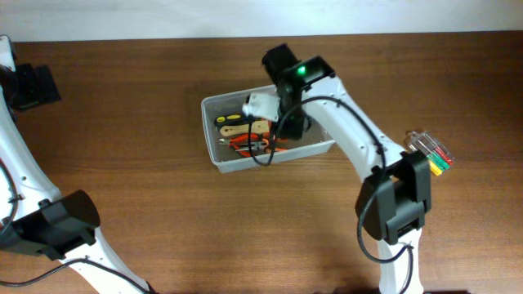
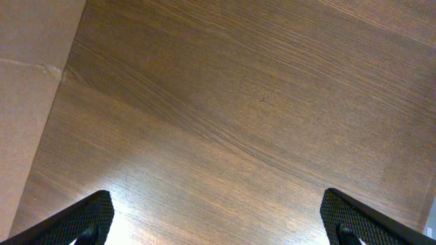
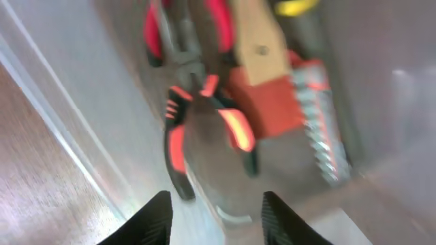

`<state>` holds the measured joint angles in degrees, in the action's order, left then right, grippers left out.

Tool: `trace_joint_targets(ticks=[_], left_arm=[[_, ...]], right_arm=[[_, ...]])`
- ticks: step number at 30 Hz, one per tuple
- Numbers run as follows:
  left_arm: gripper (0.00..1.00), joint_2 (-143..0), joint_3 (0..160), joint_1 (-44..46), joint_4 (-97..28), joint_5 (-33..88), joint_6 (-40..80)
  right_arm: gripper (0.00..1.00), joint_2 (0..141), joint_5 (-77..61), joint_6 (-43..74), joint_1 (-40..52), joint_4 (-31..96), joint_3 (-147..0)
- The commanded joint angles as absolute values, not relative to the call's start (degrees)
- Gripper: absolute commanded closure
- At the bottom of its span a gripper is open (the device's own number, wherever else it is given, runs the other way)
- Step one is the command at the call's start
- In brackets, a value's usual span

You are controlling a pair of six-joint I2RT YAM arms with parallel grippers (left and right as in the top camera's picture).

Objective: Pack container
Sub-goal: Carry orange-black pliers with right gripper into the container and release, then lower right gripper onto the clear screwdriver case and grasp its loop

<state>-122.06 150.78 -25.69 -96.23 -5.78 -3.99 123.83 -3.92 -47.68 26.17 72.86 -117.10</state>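
Observation:
The clear plastic container sits at the table's middle, holding red-and-black pliers, a wooden-handled tool and a yellow-and-black tool. My right gripper hangs over the tub's right half. In the blurred right wrist view its fingers are open and empty, just above the pliers and the wooden handle, with the tub wall at the left. My left gripper is at the far left, open and empty over bare wood.
A small clear case of coloured screwdriver bits lies on the table to the right of the tub, beside the right arm's base. A pale cardboard-like surface shows at the left edge of the left wrist view.

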Motion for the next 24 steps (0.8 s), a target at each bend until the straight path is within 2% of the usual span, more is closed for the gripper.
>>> trace_joint_targets(ticks=[1, 5, 7, 8, 16, 21, 23, 24], left_arm=[[0.01, -122.63, 150.89, -25.96, -96.09, -5.34, -3.44], [0.01, -122.63, 150.89, -25.96, -96.09, -5.34, -3.44], [0.01, -122.63, 150.89, -25.96, -96.09, -5.34, -3.44], [0.01, -122.63, 150.89, -25.96, -96.09, -5.34, -3.44], [0.01, -122.63, 150.89, -25.96, -96.09, -5.34, -3.44], [0.01, -122.63, 150.89, -25.96, -96.09, -5.34, -3.44], [0.01, -122.63, 150.89, -25.96, -96.09, -5.34, -3.44], [0.01, -122.63, 150.89, -25.96, -96.09, -5.34, -3.44]], right_arm=[[0.58, 118.17, -2.76, -37.10, 21.02, 75.11, -123.52], [0.53, 116.36, -2.74, -29.12, 11.29, 78.89, -126.45], [0.28, 116.22, -2.79, -26.79, 5.74, 79.88, -126.43], [0.01, 116.62, -2.85, -25.54, 2.28, 80.34, -126.32], [0.01, 119.07, -16.23, -24.56, -15.66, 80.34, -122.02], [0.01, 119.63, -15.42, -26.35, -22.63, 78.35, -118.76], [0.10, 119.63, -15.35, -29.78, -24.08, 77.65, -116.86], [0.10, 119.63, -14.76, -30.96, -24.58, 76.88, -115.59]])
